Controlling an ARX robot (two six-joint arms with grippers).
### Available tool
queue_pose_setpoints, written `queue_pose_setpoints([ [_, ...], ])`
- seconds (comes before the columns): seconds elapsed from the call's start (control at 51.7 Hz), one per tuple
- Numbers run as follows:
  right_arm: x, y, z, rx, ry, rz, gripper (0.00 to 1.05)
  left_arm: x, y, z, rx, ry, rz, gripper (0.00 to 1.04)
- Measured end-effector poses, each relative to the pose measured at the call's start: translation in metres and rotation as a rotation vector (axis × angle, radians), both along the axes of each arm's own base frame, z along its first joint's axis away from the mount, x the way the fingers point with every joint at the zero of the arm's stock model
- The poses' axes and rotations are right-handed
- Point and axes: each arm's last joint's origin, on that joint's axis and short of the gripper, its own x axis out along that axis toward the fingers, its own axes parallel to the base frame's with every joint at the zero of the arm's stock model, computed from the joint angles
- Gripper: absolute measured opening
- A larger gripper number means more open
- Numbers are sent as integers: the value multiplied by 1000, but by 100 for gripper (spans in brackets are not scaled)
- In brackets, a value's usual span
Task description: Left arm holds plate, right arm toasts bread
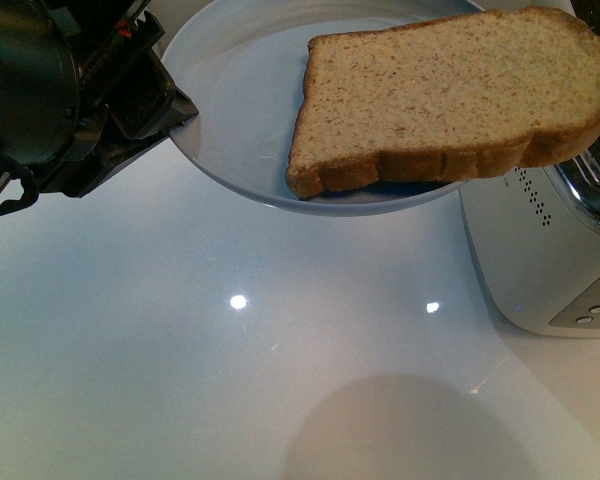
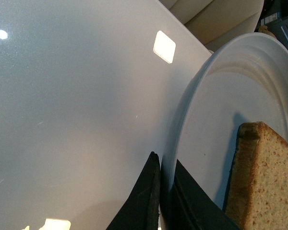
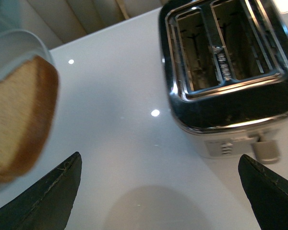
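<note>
At upper left, the left arm is seen clamped on the rim of the plate, which is held above the white table. The bread lies on it at upper right, overhanging toward the toaster at the right edge. The right gripper, fingers wide apart and holding nothing, is pictured before the slots. The pick-up is judged in hand: the slice must next be pinched by its edge.
</note>
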Motion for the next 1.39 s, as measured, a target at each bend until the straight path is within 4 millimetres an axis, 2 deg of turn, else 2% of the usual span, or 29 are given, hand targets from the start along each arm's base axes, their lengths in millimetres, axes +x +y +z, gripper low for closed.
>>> queue_pose_setpoints([
  [0.135,10,11,5,126,36,17,96,0,0,0,0,0,1,3],
  [0.387,19,27,-1,359,86,17,96,0,0,0,-1,0,1,3],
  [0.715,24,46,-6,527,150,45,96,0,0,0,0,0,1,3],
  [1.237,34,52,-13,600,184,26,96,0,0,0,0,0,1,3],
  [1.392,33,53,-13,607,184,30,89,0,0,0,-1,0,1,3],
])
